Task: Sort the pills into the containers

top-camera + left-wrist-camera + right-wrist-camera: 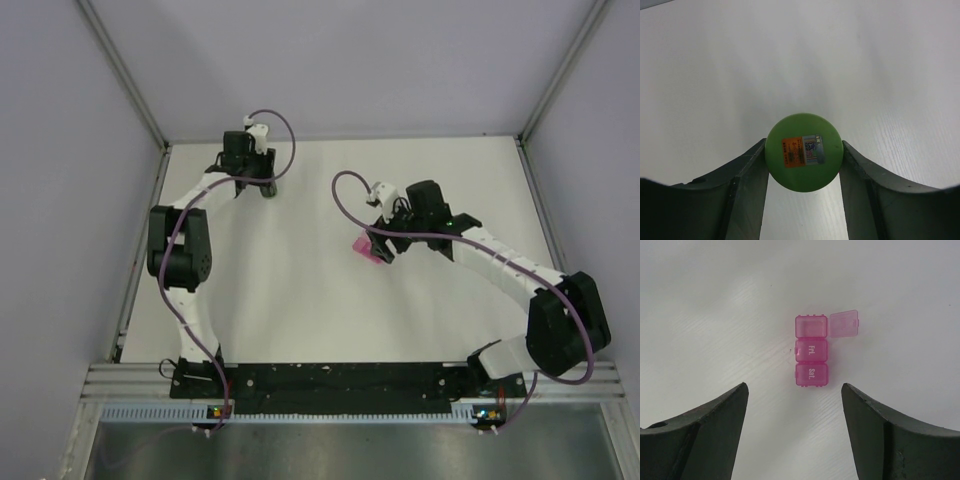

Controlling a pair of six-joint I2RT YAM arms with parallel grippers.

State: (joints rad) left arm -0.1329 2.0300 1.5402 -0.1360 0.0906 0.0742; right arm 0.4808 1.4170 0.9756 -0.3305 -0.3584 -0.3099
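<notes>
In the left wrist view a green bottle with an orange and blue label on its round top is held upright just above the white table. My left gripper is shut on it, and both dark fingers touch its sides. From above, the bottle is at the back left under the left gripper. The pink containers lie flat as a row of three compartments, with the far lid flipped open. My right gripper hangs open just short of them. From above, the containers show beside the right gripper. No pills are in view.
The white table is bounded by metal rails, and grey walls rise at the left, back and right. Both arm bases sit on the black strip at the near edge.
</notes>
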